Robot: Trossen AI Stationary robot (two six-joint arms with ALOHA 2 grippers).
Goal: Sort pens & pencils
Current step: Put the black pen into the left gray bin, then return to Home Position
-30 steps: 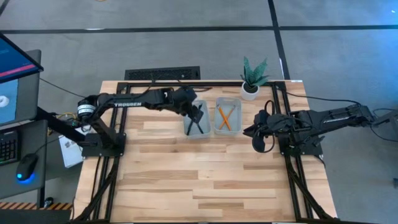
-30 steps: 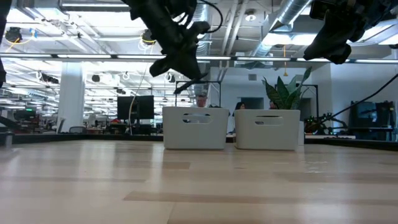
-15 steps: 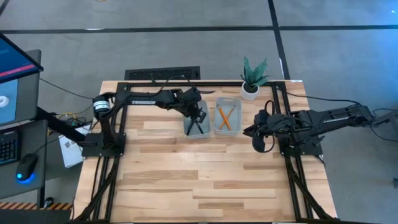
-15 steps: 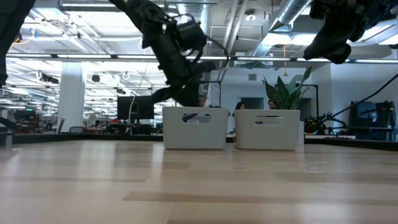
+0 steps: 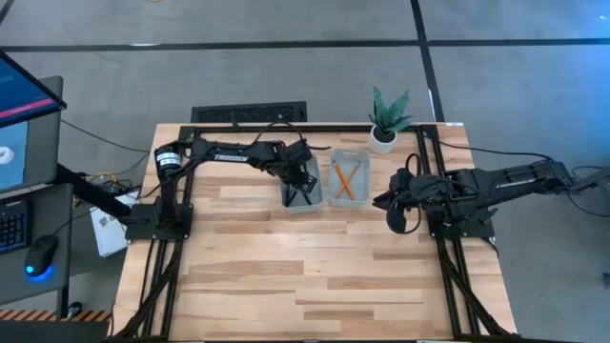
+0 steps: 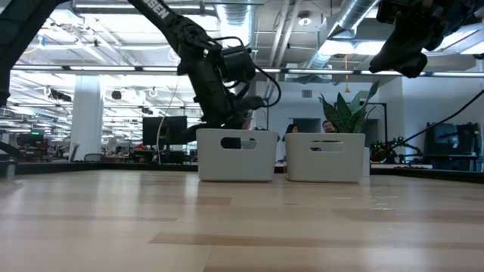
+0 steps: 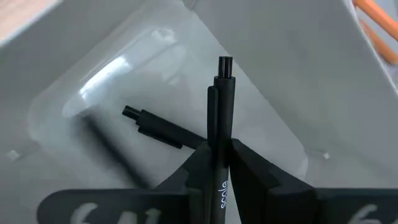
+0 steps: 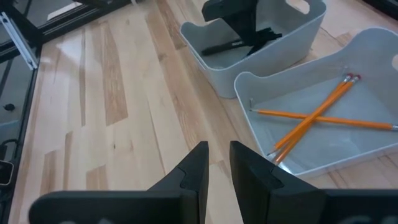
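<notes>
My left gripper (image 7: 219,163) is down inside the left grey tray (image 5: 289,202) and shut on a black pen (image 7: 222,106). Another black pen (image 7: 155,127) lies flat on that tray's floor. In the low view the tray's wall (image 6: 237,155) hides the fingertips. Three orange pencils (image 8: 317,115) lie crossed on the floor of the right grey tray (image 5: 334,200). My right gripper (image 5: 398,217) hangs above the table to the right of that tray, holding nothing, with only a narrow slit between its fingers (image 8: 200,163). My left gripper pinches the pen's barrel (image 7: 221,177) between its two fingers, just by the white lettering. It comes from above, slanting down into the tray. The pen runs on ahead of the fingers, its clicker end (image 7: 224,62) toward the tray floor; whether that end touches, I cannot tell.
A small potted plant (image 5: 388,116) stands at the far edge behind the right tray. The two trays stand side by side at the far middle of the table. Bare wood (image 5: 305,276) spreads over the near half. Black frame rails (image 5: 448,272) run along both sides.
My left gripper has come down from above the left tray into it, carrying the pen along, while the arm has swung lower over the table's far left. The right arm has kept still.
</notes>
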